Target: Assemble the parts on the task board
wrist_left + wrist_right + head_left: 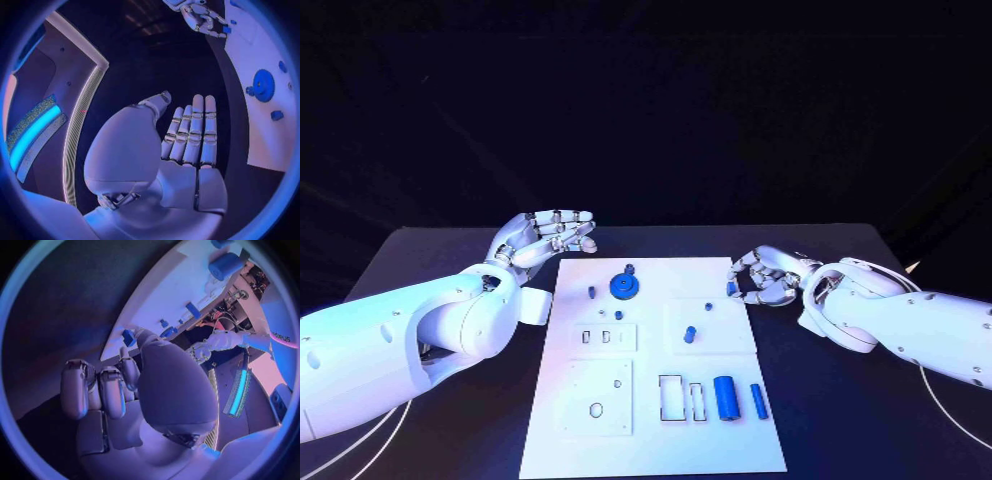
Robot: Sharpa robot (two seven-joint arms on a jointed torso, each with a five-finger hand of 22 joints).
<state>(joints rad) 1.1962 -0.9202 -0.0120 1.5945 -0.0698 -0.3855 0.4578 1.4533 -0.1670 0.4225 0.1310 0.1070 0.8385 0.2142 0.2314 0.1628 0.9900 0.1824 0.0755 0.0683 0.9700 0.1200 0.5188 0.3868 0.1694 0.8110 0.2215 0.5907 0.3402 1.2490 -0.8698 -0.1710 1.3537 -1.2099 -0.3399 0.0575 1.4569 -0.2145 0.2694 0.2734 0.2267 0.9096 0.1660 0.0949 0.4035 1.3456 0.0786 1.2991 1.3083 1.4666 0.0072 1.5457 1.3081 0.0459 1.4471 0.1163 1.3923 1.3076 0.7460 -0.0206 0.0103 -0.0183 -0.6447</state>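
Observation:
The white task board [653, 440] lies in the middle of the table. On it are a blue gear [626, 287], a thick blue cylinder [726, 397], a slim blue rod [759, 401] and several small blue pegs such as one at mid-board [689, 335]. My left hand [548, 235] hovers over the board's far left corner; its fingers [190, 135] are stretched out and hold nothing. My right hand [769, 275] is at the board's right edge with fingers curled, pinching a small blue part [128, 336] at its fingertips.
Rectangular slots [682, 397] and raised white plates [599, 397] mark the board's near half. Black table [430, 260] surrounds the board. My left forearm [401, 350] lies along the board's left side, and my right forearm [906, 325] lies to its right.

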